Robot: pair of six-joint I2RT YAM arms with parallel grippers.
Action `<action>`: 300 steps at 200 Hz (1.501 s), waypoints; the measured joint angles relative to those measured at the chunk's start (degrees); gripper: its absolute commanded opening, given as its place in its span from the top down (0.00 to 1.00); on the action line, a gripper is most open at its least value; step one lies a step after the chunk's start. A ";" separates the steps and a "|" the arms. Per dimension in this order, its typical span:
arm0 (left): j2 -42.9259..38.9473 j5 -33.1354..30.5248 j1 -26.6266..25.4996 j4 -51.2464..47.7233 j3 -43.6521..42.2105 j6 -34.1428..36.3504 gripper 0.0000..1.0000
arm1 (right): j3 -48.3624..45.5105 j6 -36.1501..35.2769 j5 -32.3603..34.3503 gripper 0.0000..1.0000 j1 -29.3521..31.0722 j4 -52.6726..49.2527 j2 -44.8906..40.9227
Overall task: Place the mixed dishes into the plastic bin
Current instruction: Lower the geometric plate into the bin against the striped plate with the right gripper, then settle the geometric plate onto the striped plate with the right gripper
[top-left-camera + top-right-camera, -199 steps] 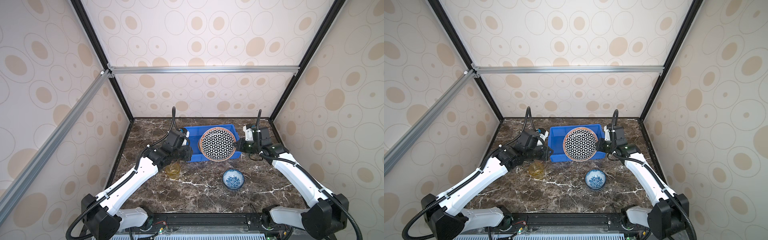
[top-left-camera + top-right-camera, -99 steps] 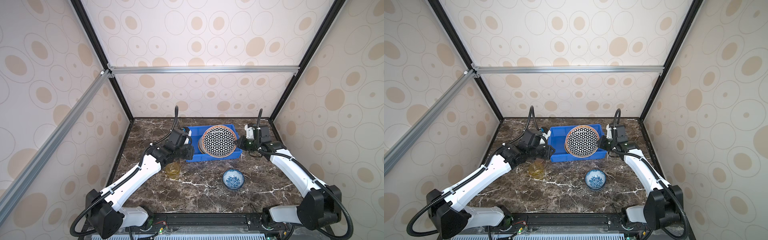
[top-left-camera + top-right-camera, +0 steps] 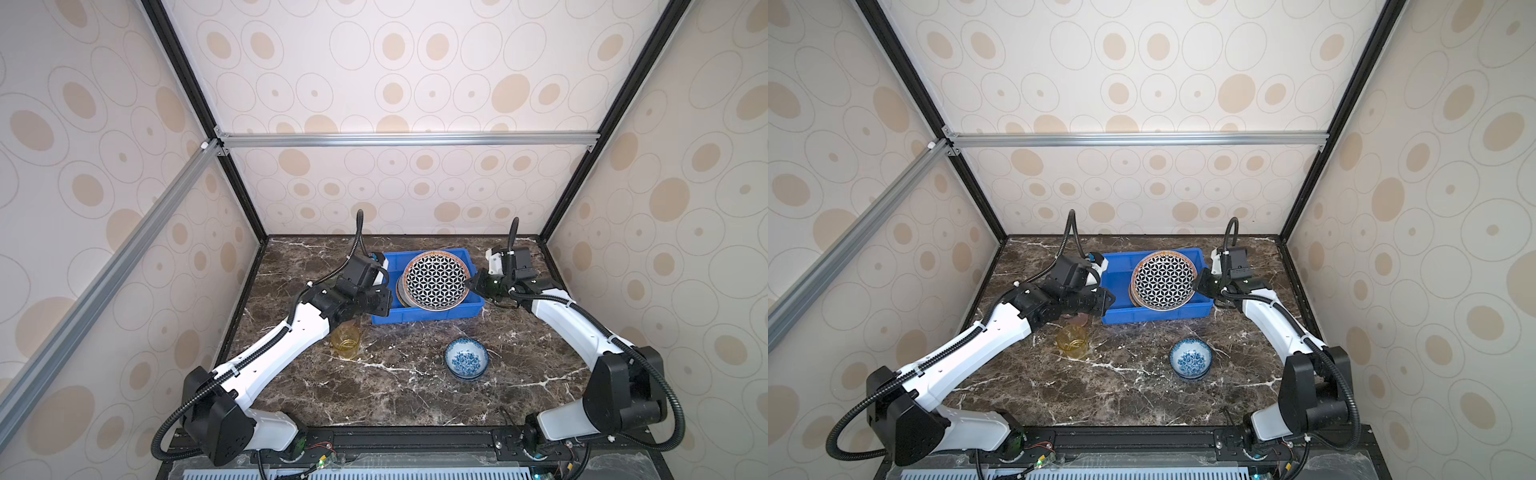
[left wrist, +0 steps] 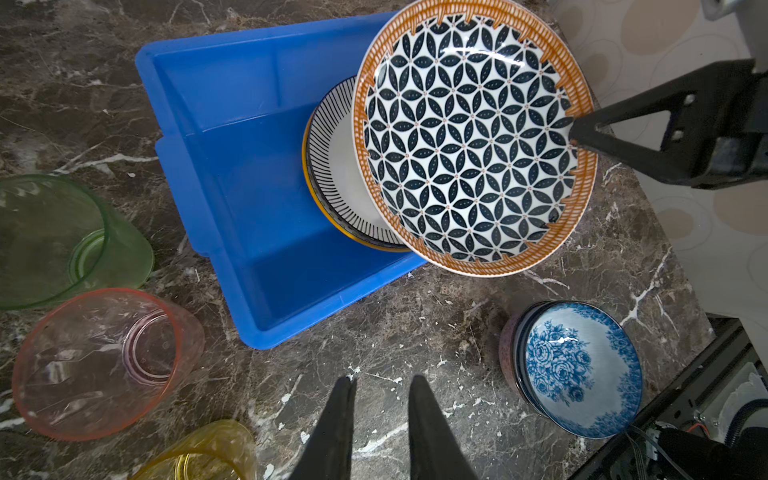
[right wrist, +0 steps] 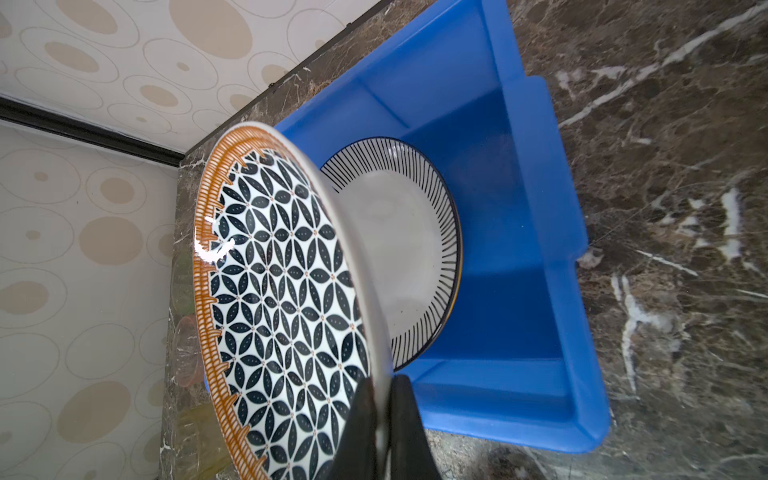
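While the right gripper (image 5: 379,388) clamps the patterned plate (image 3: 436,280) over the bin (image 3: 428,318), lowering it onto the striped plate (image 5: 399,249) seems next.

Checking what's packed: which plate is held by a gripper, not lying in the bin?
The orange-rimmed plate, pinched at its edge by the right gripper, tilted above the bin; the striped plate lies inside it.

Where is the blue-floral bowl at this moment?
In both top views the blue-floral bowl sits on the marble table, right of centre, nearer the camera than the blue bin, with the yellow cup to its left.
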 measured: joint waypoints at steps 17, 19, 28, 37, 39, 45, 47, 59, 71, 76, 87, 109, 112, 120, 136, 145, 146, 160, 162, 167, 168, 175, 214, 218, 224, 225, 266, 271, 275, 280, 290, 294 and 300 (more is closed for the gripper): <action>0.17 0.04 0.02 0.31 0.02 0.13 0.76 | 0.70 0.26 -0.37 1.00 -0.35 0.70 1.18; 0.20 0.04 0.02 0.35 0.04 0.13 0.76 | 0.79 0.26 -0.39 1.00 -0.37 0.76 1.36; 0.37 0.11 0.02 0.59 0.11 0.15 0.76 | 1.14 0.33 -0.46 1.00 -0.50 1.09 1.97; 0.61 0.15 0.09 0.90 0.13 0.17 0.76 | 1.31 0.44 -0.61 1.00 -0.57 1.40 2.45; 0.66 0.17 0.11 0.92 0.15 0.17 0.77 | 1.40 0.46 -0.66 1.00 -0.57 1.40 2.56; 0.87 0.20 0.20 0.98 0.22 0.20 0.77 | 1.53 0.48 -0.85 1.00 -0.63 1.46 2.84; 0.94 0.20 0.24 1.03 0.22 0.22 0.77 | 1.55 0.48 -0.90 1.00 -0.66 1.51 2.91; 1.33 0.24 0.46 1.27 0.28 0.31 0.77 | 1.66 0.48 -1.38 1.00 -0.79 1.88 3.41; 1.81 0.46 0.79 1.40 0.33 0.35 0.77 | 1.81 0.50 -1.73 1.00 -0.81 2.21 4.00; 1.97 0.61 0.87 1.42 0.33 0.37 0.77 | 1.95 0.52 -1.84 1.00 -0.83 2.27 4.31; 2.49 0.98 1.11 1.60 0.33 0.37 0.77 | 2.32 0.52 -2.12 1.00 -0.83 2.40 5.07; 3.39 1.55 1.70 2.40 0.33 0.42 0.77 | 3.15 0.70 -2.69 1.00 -0.90 2.95 6.80; 3.50 1.66 1.77 2.51 0.33 0.42 0.77 | 3.26 0.70 -2.80 1.00 -0.90 3.08 7.10; 3.76 1.95 2.01 2.71 0.33 0.44 0.78 | 3.56 0.76 -2.95 1.00 -0.90 3.13 7.58; 4.11 2.47 2.47 3.26 0.33 0.46 0.78 | 4.02 0.90 -3.17 1.00 -0.92 3.41 8.48; 4.33 2.78 2.67 3.69 0.33 0.48 0.78 | 4.37 0.92 -3.30 1.00 -0.94 3.45 9.05; 4.35 2.80 2.69 3.74 0.33 0.48 0.78 | 4.44 0.94 -3.32 1.00 -0.94 3.48 9.11; 4.57 3.23 2.95 4.00 0.33 0.52 0.78 | 4.90 0.94 -3.63 1.00 -0.94 3.63 9.94; 4.61 3.30 2.97 4.02 0.33 0.52 0.78 | 4.96 0.96 -3.65 1.00 -0.94 3.63 10.05; 4.72 3.48 3.08 4.11 0.33 0.55 0.78 | 5.05 1.03 -3.78 1.00 -0.94 3.69 10.29; 4.72 3.50 3.08 4.11 0.31 0.55 0.78 | 5.07 1.03 -3.82 1.00 -0.94 3.74 10.38; 4.83 3.76 3.21 4.31 0.31 0.55 0.78 | 5.16 1.09 -3.91 1.00 -0.94 3.78 10.69; 5.49 4.79 4.09 5.49 0.31 0.61 0.78 | 5.40 1.20 -4.20 1.00 -0.96 3.93 12.22; 5.60 4.90 4.20 5.57 0.31 0.63 0.78 | 5.44 1.22 -4.20 1.00 -0.96 3.91 12.37; 5.73 4.98 4.28 5.64 0.31 0.68 0.78 | 5.53 1.22 -4.22 1.00 -0.96 3.91 12.66; 5.77 5.03 4.31 5.64 0.31 0.70 0.78 | 5.57 1.22 -4.24 1.00 -0.96 3.89 12.72; 6.45 5.62 4.92 5.97 0.31 0.85 0.78 | 6.91 1.20 -4.17 1.00 -0.98 3.93 15.21; 6.54 5.73 4.96 6.03 0.31 0.87 0.78 | 7.02 1.20 -4.17 1.00 -0.98 3.89 15.43; 6.54 5.77 5.03 6.08 0.31 0.87 0.78 | 7.10 1.18 -4.17 1.00 -0.98 3.85 15.54; 6.58 5.86 5.07 6.12 0.31 0.90 0.78 | 7.26 1.16 -4.17 1.00 -0.98 3.74 15.74; 6.69 5.99 5.16 6.21 0.31 0.92 0.78 | 7.43 1.14 -4.17 1.00 -0.98 3.69 16.02; 6.73 6.03 5.18 6.25 0.31 0.94 0.78 | 7.52 1.14 -4.17 1.00 -0.98 3.67 16.11; 6.78 6.08 5.22 6.27 0.31 0.94 0.78 | 7.58 1.14 -4.17 1.00 -0.98 3.69 16.26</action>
